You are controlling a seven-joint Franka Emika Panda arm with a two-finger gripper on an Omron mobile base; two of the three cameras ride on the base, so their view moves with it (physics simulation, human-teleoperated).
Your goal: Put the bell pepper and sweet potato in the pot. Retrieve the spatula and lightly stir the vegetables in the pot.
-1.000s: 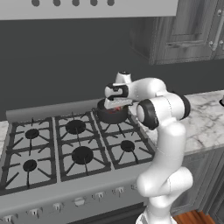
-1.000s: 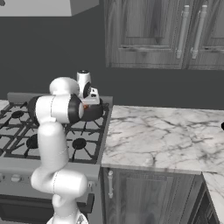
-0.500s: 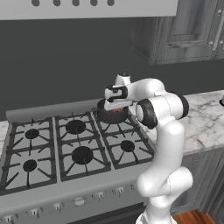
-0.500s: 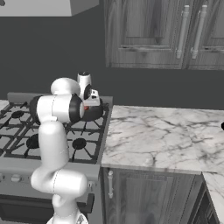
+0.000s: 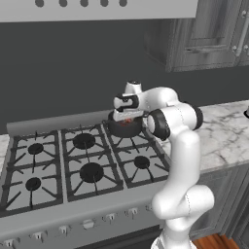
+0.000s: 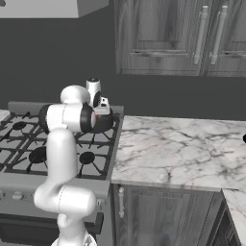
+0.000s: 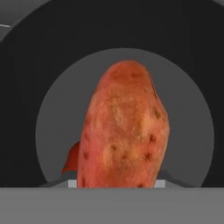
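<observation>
The dark round pot (image 5: 124, 129) stands on the stove's back right burner, also seen as the pot (image 6: 104, 123) from the right. My gripper (image 5: 127, 118) points down into it from just above the rim. In the hand view the orange-brown sweet potato (image 7: 124, 131) hangs close to the camera over the pot's grey floor (image 7: 57, 127), with my jaws shut on it and my fingertips hidden behind it. A corner of the red bell pepper (image 7: 72, 158) peeks out from behind the sweet potato, lying on the pot's floor. The spatula is out of view.
The gas stove (image 5: 73, 160) has several burners with black grates to the left and in front of the pot. A marble counter (image 6: 182, 149) runs to the right, with a small dark object (image 6: 244, 138) at its far edge. Dark wall cabinets (image 6: 192, 33) hang above.
My hand has sunk slightly lower over the pot with the sweet potato in it. Nothing else has moved.
</observation>
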